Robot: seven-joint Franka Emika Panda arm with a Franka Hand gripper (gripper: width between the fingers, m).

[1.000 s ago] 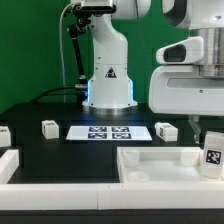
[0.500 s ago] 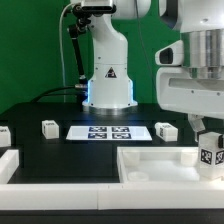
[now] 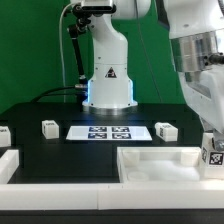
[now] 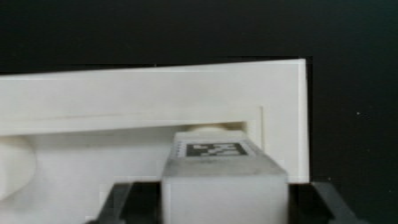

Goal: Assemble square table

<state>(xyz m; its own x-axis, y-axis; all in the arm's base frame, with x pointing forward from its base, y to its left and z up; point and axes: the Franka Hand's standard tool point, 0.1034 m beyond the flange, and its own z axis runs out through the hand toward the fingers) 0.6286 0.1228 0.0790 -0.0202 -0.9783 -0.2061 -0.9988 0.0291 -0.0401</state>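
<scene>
The white square table top [image 3: 150, 162] lies at the front right of the exterior view, rim up. My gripper [image 3: 212, 148] is shut on a chunky white leg [image 3: 213, 157] with a black-and-white tag and holds it upright at the top's right corner. In the wrist view the leg [image 4: 217, 172] stands between my dark fingers [image 4: 128, 200], its end at a corner of the top [image 4: 160, 100]. I cannot tell how deep the leg sits. Three more legs lie on the black table, one [image 3: 48, 128] left of the marker board, one [image 3: 165, 130] right of it, one [image 3: 3, 135] at the far left.
The marker board [image 3: 110, 131] lies flat in the middle in front of the arm's base [image 3: 108, 85]. A long white low rail [image 3: 40, 172] runs along the front edge, with a raised end at the left.
My wrist has turned over the leg. The leg has stayed at the top's right corner.
</scene>
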